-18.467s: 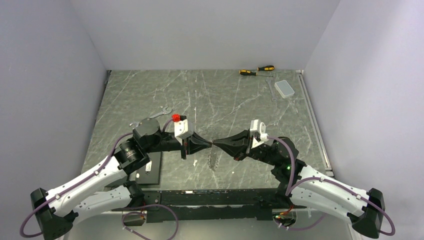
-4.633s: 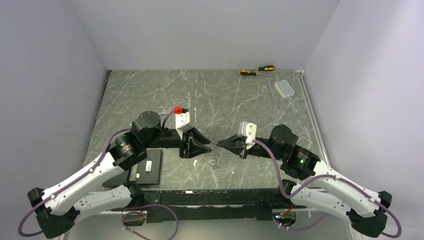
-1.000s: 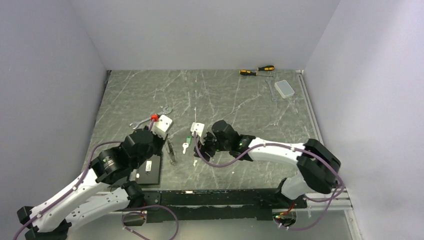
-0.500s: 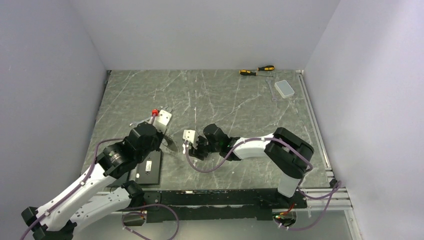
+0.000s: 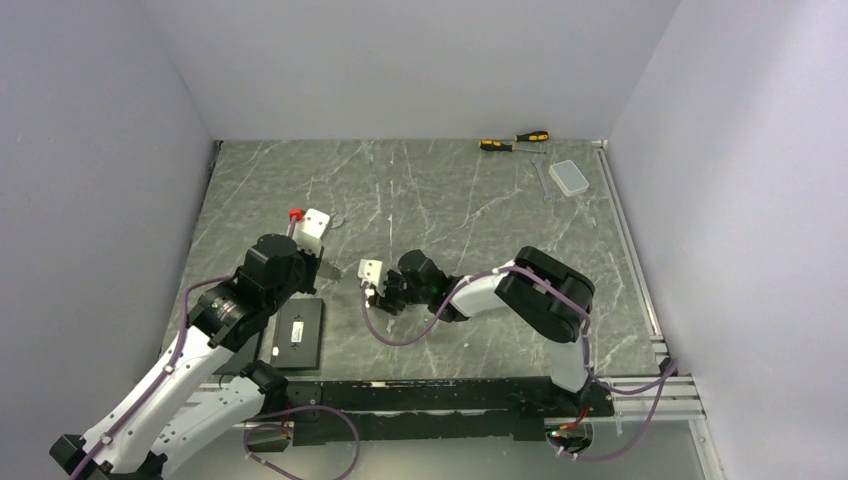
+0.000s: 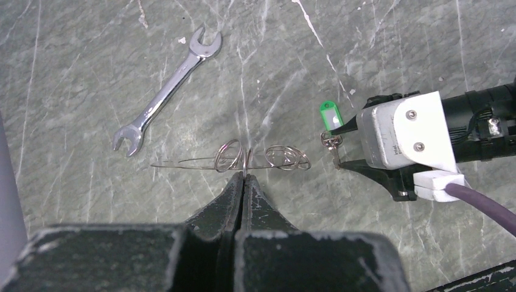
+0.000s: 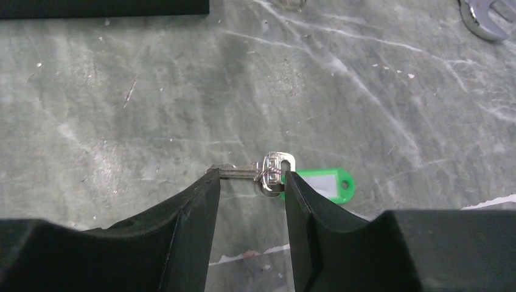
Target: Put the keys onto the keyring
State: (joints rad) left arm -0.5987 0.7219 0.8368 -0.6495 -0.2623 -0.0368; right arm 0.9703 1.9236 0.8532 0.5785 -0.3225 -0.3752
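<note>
In the left wrist view my left gripper (image 6: pixel 244 176) is shut on the keyring (image 6: pixel 268 159), a thin wire ring seen edge-on with small loops, held well above the table. The key (image 7: pixel 255 171) is small and silver, with a green tag (image 7: pixel 322 185), and lies flat on the marble. My right gripper (image 7: pixel 251 176) is open and low over it, one fingertip at the blade end and the other at the head. The key (image 6: pixel 331 146) and its green tag (image 6: pixel 328 114) lie right of the ring in the left wrist view. From above, both grippers (image 5: pixel 335 272) (image 5: pixel 372 285) are close together, left of centre.
A silver open-ended wrench (image 6: pixel 167 97) lies beyond the ring. A flat black box (image 5: pixel 298 333) lies near the left arm. Two yellow-and-black screwdrivers (image 5: pixel 513 141) and a small white box (image 5: pixel 570 177) sit at the far right.
My right arm has swung further left and set its open jaws around the key. My left arm has moved left and down with the ring in its jaws.
</note>
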